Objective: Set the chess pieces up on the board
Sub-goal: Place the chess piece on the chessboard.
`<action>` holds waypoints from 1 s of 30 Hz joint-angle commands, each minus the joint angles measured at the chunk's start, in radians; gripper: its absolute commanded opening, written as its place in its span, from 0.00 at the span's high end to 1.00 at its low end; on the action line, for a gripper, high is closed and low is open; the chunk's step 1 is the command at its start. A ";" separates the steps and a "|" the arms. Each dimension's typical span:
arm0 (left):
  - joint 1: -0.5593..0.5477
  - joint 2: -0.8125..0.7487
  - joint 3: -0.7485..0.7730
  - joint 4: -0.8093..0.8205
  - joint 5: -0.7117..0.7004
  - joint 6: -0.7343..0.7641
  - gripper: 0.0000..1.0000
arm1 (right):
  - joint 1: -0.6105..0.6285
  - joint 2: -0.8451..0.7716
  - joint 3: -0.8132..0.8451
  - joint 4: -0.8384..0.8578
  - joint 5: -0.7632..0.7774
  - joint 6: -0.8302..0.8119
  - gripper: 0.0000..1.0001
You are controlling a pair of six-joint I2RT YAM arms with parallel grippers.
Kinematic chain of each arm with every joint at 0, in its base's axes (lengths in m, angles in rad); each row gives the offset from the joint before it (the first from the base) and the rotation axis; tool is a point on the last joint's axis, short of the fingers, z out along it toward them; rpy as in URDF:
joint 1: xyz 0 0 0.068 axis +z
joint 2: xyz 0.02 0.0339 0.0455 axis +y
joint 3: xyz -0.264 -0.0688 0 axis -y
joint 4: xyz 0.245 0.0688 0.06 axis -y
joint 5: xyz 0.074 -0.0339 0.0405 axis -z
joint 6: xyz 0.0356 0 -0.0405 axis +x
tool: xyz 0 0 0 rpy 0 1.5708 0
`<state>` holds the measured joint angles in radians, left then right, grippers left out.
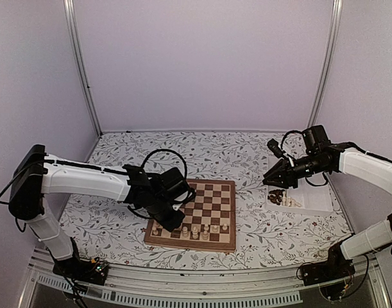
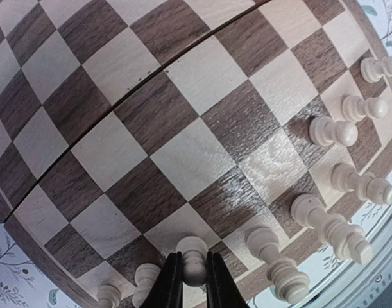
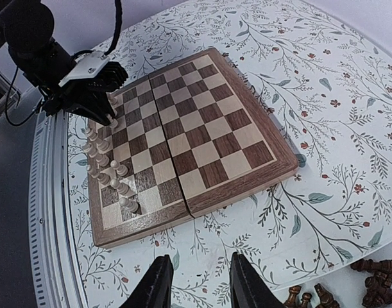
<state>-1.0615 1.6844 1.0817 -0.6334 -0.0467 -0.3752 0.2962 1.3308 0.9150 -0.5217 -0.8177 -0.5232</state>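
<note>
The board [image 1: 212,199] lies in the middle of the table, with several pale chess pieces [image 1: 205,229] standing along its near rows. My left gripper [image 1: 167,218] hangs over the board's near left corner. In the left wrist view it [image 2: 194,282] is shut on a pale pawn [image 2: 194,260], whose base is on or just above a light square of the board [image 2: 183,154]; other pale pieces [image 2: 333,131] stand around it. My right gripper [image 1: 267,181] is open and holds nothing. It [image 3: 199,282] hovers over the tablecloth between the board [image 3: 202,128] and loose dark pieces [image 3: 375,282].
A white tray [image 1: 314,200] at the right holds dark pieces [image 1: 276,196] and pale pieces [image 1: 290,201]. The flowered tablecloth [image 1: 119,224] covers the table. Metal posts [image 1: 83,70] and pale walls close in the back and sides.
</note>
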 commanded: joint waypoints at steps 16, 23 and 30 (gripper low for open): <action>-0.005 0.045 0.100 -0.056 -0.016 0.009 0.72 | 0.001 0.007 0.018 0.000 0.014 -0.004 0.66; -0.002 0.046 0.203 -0.154 -0.086 0.036 0.67 | -0.074 0.035 0.108 -0.063 0.180 0.025 0.69; 0.013 0.081 0.329 -0.154 -0.129 0.079 0.64 | -0.086 0.161 0.235 -0.238 0.506 -0.027 0.71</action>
<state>-1.0576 1.7264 1.3331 -0.7776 -0.1360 -0.3359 0.2123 1.4254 1.0859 -0.6231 -0.5053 -0.5167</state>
